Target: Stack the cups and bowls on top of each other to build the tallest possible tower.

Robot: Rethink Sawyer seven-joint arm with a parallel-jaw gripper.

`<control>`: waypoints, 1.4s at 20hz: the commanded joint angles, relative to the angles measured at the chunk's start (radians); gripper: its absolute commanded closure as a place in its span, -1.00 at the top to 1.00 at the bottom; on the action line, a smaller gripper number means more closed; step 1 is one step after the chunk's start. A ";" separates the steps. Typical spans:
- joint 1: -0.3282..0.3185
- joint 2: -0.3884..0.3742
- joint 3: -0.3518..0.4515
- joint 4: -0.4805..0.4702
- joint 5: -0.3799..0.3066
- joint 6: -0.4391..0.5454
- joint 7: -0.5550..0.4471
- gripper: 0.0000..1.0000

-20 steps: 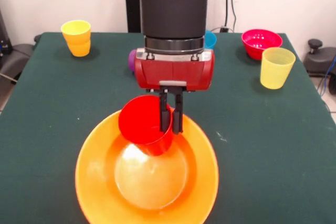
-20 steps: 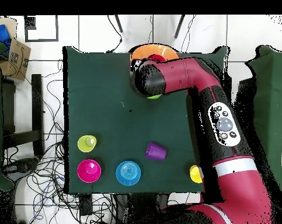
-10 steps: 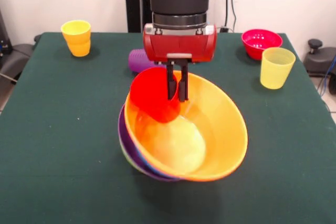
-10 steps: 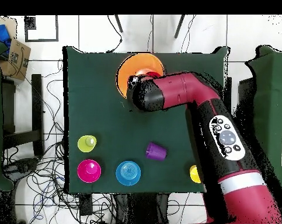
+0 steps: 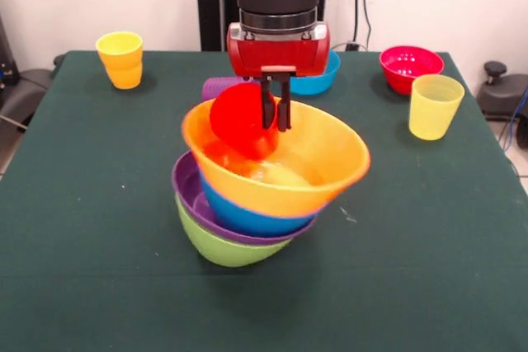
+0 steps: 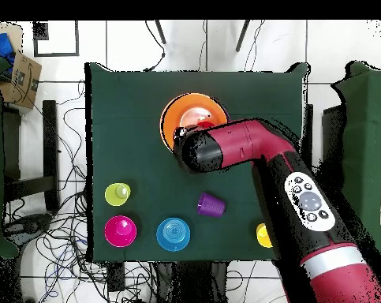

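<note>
Tilted half a second ago, the tower [image 5: 247, 204] is now seen nearer upright on the bench [image 5: 91, 204]. Inside its orange bowl [image 5: 318, 158], the red cup [image 5: 241, 119] is pinched at the rim by the gripper [image 5: 276, 114]. A centred, level release is advised.

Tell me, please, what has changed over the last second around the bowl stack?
The gripper, fingers shut on the red cup's rim, drew back across the table, and the orange bowl with the bowls nested under it came along, tilted. The other cups and small bowls stayed put.
</note>
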 commanded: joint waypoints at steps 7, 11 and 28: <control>0.010 0.022 0.029 0.086 -0.067 -0.009 -0.150 -1.00; 0.000 0.018 0.050 0.065 -0.039 0.030 -0.173 -1.00; -0.039 -0.040 0.116 -0.005 0.041 0.191 -0.242 -1.00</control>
